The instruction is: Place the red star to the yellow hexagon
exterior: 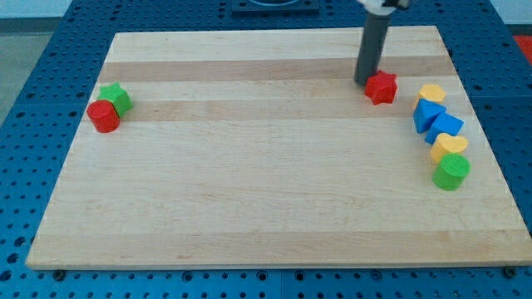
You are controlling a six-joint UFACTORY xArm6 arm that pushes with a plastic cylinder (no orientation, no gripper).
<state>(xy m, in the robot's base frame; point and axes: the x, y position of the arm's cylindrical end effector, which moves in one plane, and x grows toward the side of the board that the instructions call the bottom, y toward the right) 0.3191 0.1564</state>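
The red star (381, 87) lies near the view's upper right on the wooden board (249, 183). The yellow hexagon (431, 93) lies to its right, apart from it by a short gap. My tip (364, 81) stands just left of the red star, touching or almost touching its upper left edge. The dark rod rises from there to the view's top.
Below the yellow hexagon runs a column: a blue block (427, 113), a second blue block (445, 127), a yellow heart-like block (450, 146) and a green cylinder (451, 172). At the view's left a green star (115, 98) touches a red cylinder (104, 116).
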